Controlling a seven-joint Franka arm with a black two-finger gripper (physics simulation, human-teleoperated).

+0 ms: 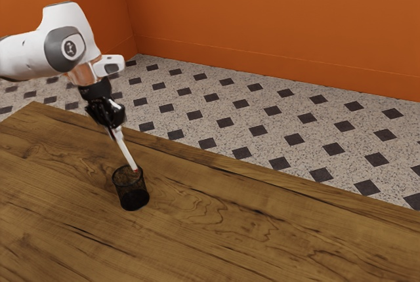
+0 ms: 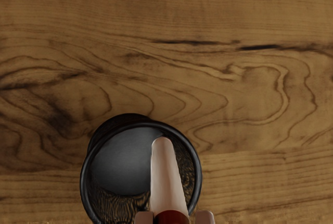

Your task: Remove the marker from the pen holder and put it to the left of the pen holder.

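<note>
My gripper [image 1: 115, 128] is above the table, shut on the upper part of the white marker [image 1: 127, 151]. The marker slants downward, its lower end by the rim of the black mesh pen holder [image 1: 133, 199]; whether that end is just inside or above the rim, I cannot tell. The holder stands upright. In the wrist view, the marker [image 2: 167, 179], with a dark red band, overlaps the opening of the pen holder [image 2: 84, 182], and the gripper [image 2: 174, 218] has a fingertip on each side of the marker.
The wooden table [image 1: 216, 223] extends around the holder, with its long far edge bordering the tiled floor [image 1: 262, 124]. An orange wall [image 1: 262, 20] rises behind the floor.
</note>
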